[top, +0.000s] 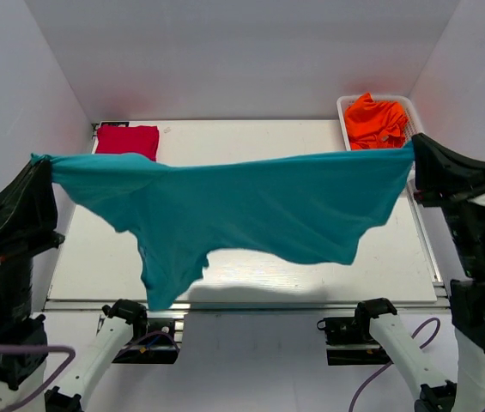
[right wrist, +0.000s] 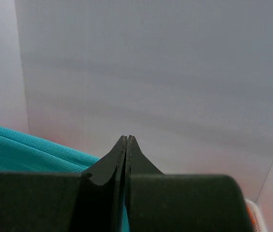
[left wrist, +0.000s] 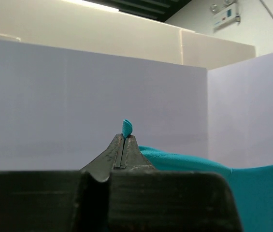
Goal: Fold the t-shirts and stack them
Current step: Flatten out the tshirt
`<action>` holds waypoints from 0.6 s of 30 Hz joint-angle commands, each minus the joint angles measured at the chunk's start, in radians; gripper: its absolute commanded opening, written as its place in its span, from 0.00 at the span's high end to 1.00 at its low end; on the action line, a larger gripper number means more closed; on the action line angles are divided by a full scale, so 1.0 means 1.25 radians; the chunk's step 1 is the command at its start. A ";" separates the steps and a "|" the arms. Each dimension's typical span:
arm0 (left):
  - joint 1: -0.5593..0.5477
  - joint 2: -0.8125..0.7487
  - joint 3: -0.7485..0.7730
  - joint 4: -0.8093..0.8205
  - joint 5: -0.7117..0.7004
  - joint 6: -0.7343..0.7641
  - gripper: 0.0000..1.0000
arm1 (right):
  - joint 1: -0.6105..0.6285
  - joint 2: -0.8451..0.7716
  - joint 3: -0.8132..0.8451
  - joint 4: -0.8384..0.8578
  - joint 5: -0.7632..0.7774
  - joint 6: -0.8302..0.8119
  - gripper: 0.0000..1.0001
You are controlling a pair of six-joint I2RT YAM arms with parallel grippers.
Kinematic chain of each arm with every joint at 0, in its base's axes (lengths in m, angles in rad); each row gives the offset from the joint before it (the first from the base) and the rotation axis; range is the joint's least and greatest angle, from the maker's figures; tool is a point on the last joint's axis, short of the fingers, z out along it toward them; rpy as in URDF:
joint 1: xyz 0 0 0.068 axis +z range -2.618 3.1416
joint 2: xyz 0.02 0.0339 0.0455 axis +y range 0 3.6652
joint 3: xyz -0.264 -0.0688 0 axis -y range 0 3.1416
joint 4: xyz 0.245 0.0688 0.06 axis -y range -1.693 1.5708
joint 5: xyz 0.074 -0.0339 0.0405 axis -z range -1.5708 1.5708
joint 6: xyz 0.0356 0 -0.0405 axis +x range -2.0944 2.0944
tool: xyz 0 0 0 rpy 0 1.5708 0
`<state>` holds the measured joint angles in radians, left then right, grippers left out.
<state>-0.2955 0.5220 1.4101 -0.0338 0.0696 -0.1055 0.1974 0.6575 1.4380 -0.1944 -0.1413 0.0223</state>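
Closest to me, my left gripper (top: 43, 161) is raised at the left side of the workspace. Its jaws are clamped together on one end of the teal t-shirt (top: 259, 202). In the left wrist view a small tuft of teal cloth pokes out above the closed tips.

My right gripper (top: 414, 153) is raised on the right side, jaws likewise pressed shut on the shirt's other end. The right wrist view shows teal fabric running off to the left of the closed fingers and a sliver caught low between them.

The teal t-shirt hangs spread between my two grippers, above the table (top: 397, 257) and not touching it. Its top edge is pulled nearly straight. Its lower edge droops unevenly, with the longest flap hanging left of centre over the table's near edge, and a shadow (top: 259, 292) lies beneath.

Farther back, a red t-shirt (top: 128, 139) lies folded flat at the table's far left corner. At the far right corner an orange t-shirt (top: 376, 120) sits crumpled in a white basket (top: 342, 105). Plain pale walls (top: 242, 51) close the scene behind.
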 commanded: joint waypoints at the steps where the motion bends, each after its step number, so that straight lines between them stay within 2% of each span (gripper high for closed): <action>1: 0.014 0.003 0.043 -0.075 0.024 0.006 1.00 | -0.008 -0.026 0.022 -0.042 0.032 -0.036 1.00; 5: 0.014 0.003 0.043 -0.082 0.024 0.006 1.00 | -0.007 -0.052 -0.009 -0.036 0.031 -0.030 1.00; 10: 0.014 0.076 -0.048 -0.036 0.009 0.024 1.00 | -0.006 -0.017 -0.113 0.013 0.060 -0.005 1.00; 13: 0.014 0.144 -0.144 0.022 -0.044 0.024 1.00 | -0.005 0.029 -0.214 0.082 0.107 0.027 1.00; 14: 0.007 0.165 -0.192 0.037 -0.107 0.032 1.00 | -0.007 0.037 -0.233 0.139 0.135 0.037 1.00; 17: 0.007 0.269 -0.267 0.077 -0.199 0.024 1.00 | -0.006 0.116 -0.367 0.229 0.142 0.069 1.00; 18: 0.007 0.296 -0.287 0.093 -0.199 0.024 1.00 | -0.008 0.155 -0.386 0.241 0.141 0.083 1.00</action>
<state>-0.2897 0.7837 1.1343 0.0566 -0.0418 -0.0853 0.1963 0.7647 1.0340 -0.0261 -0.0284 0.0719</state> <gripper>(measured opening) 0.009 0.008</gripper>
